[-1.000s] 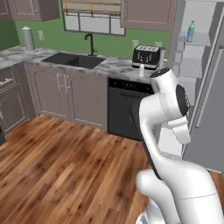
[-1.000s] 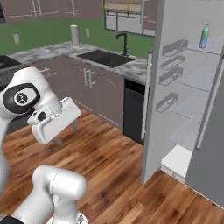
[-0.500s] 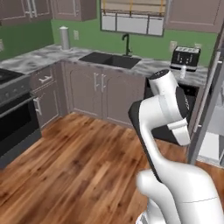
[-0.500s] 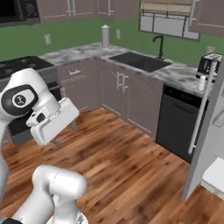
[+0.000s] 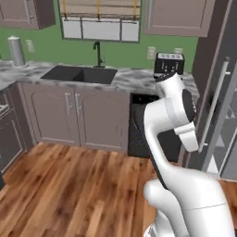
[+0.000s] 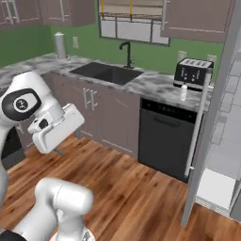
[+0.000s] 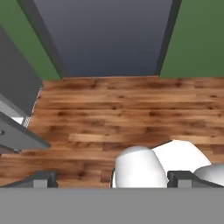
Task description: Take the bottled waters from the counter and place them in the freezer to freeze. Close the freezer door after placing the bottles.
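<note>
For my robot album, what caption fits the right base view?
Whitish bottle waits on the counter by the toaster, freezer door open.

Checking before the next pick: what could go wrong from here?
1. The bottle stands close between the toaster and the open freezer door; a reach could clip either.
2. It is small and near the counter's front edge, so a nudge may tip it off.
3. The open tool faces the floor; getting to the bottle likely means a wide swing beside the door.
</note>
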